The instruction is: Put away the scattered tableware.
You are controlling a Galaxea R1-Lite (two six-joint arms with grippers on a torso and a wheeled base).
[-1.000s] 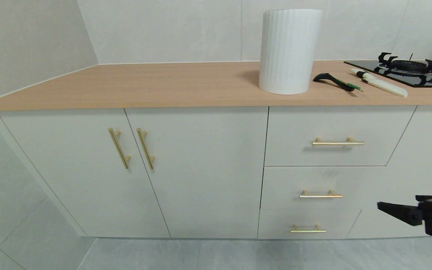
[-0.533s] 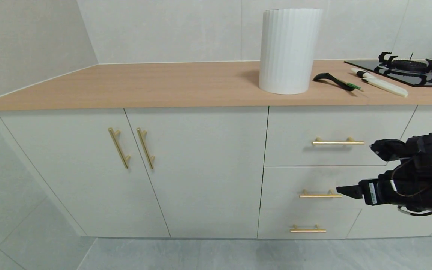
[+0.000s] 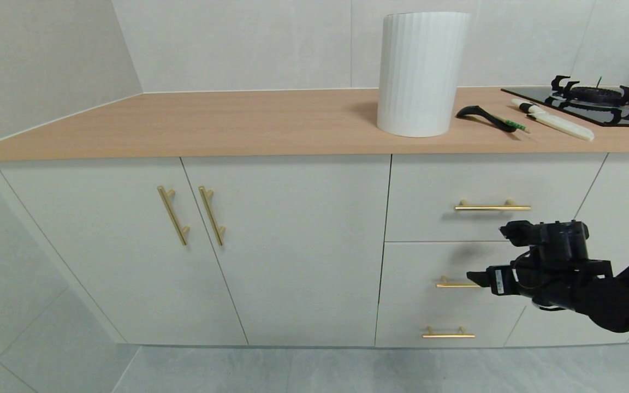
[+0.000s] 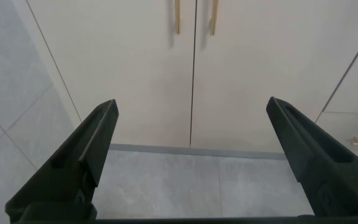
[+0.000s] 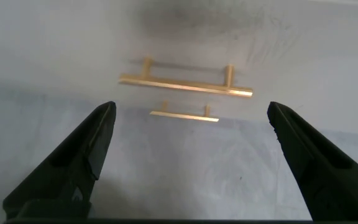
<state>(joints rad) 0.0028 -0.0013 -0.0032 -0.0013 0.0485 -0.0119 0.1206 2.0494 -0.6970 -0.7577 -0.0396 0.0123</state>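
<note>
Currently the right tool point(image 3: 481, 277) hangs in front of a bank of three pale drawers, its two dark fingers spread wide and holding nothing. Straight ahead of it, near but not touching, is the brass bar handle of the middle drawer point(image 5: 185, 84). The bottom drawer's handle point(image 5: 185, 114) lies below and beyond the tool, and the top drawer's handle point(image 3: 492, 207) sits just above it.

The tableware to be put away lies high above this tool, well apart from it, on the wooden counter point(image 3: 238, 123): a black ladle point(image 3: 486, 117) and, just beside it, a white knife point(image 3: 555, 123). A tall white ribbed container point(image 3: 421, 73) stands on the counter above the tool, and a black hob point(image 3: 593, 98) lies up and to its right.

The left tool point(image 4: 191, 106) is also spread wide and empty, facing the foot of a pair of cupboard doors point(image 4: 194, 74) and the grey floor point(image 4: 166, 186) below them.

Likely the step in hand is taking a drawer handle. The main risk is the grip: in the right wrist view the fingers stand at either end of the bar's line and not across it, so closing as they are could miss or slip off. With three handles stacked close, a small error in height could catch the wrong drawer.
</note>
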